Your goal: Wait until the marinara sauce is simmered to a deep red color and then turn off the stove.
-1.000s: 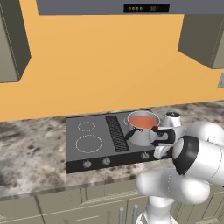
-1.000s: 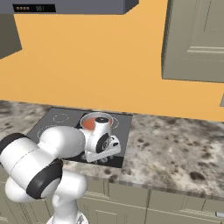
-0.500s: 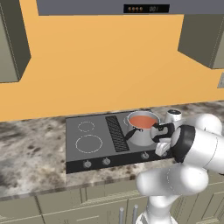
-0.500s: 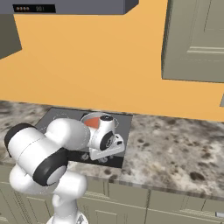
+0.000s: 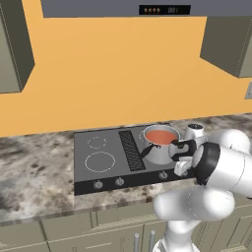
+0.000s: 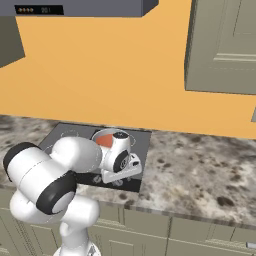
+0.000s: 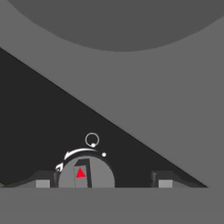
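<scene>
Small round silver-grey stove knob point(image 7: 86, 173), red pointer mark: rigid, smooth, maybe slippery; pinch across sides, twist. Sits on front strip of dark grey flat cooktop point(image 5: 106, 147) set in speckled surface point(image 6: 210, 170). Fingers point(image 7: 100, 181) parted, straddling knob, contact unclear. Orange-red sauce point(image 5: 160, 135) in steel pot behind.

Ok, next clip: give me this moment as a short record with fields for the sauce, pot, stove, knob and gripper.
sauce: marinara sauce, orange-red, flat in the pot
pot: steel pot on the stove's right side, black handle toward the front
stove: dark cooktop set in a speckled counter, silver knobs along its front strip
knob: one round knob close ahead of the hand camera, red marker on it, nearer one fingertip than the other
gripper: gripper low at the stove's front edge, fingertips apart with the knob between them, contact unclear
hood: grey hood above, small display lit
</scene>
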Robot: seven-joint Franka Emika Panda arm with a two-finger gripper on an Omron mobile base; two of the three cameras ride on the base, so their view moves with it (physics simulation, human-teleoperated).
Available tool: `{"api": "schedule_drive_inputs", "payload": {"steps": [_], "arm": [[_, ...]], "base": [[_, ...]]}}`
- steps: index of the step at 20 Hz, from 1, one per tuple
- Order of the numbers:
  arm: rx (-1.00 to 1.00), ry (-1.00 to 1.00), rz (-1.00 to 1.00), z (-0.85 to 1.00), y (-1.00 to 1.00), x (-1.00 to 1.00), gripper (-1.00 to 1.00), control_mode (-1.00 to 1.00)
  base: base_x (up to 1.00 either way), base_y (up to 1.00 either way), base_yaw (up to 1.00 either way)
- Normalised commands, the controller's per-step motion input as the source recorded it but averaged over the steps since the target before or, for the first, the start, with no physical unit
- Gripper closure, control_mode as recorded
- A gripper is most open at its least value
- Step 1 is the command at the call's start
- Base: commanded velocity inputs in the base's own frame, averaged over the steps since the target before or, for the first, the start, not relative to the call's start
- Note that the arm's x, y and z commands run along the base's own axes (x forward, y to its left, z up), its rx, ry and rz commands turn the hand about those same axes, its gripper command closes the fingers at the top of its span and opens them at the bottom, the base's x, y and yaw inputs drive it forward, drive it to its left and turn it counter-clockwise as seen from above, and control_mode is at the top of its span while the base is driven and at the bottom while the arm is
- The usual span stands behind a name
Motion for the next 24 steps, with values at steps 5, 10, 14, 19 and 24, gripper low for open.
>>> {"api": "schedule_drive_inputs", "payload": {"steps": [5, 10, 14, 19, 24], "arm": [[0.00, 0.00, 0.00, 0.00, 0.00, 0.00, 1.00, -1.00], [0.00, 0.00, 0.00, 0.00, 0.00, -0.01, 1.00, -1.00], [0.00, 0.00, 0.00, 0.00, 0.00, -0.03, 1.00, -1.00], [0.00, 0.00, 0.00, 0.00, 0.00, 0.00, 1.00, -1.00], [0.00, 0.00, 0.00, 0.00, 0.00, 0.00, 1.00, -1.00]], "base": [[0.00, 0.00, 0.00], [0.00, 0.00, 0.00], [0.00, 0.00, 0.00], [0.00, 0.00, 0.00], [0.00, 0.00, 0.00]]}}
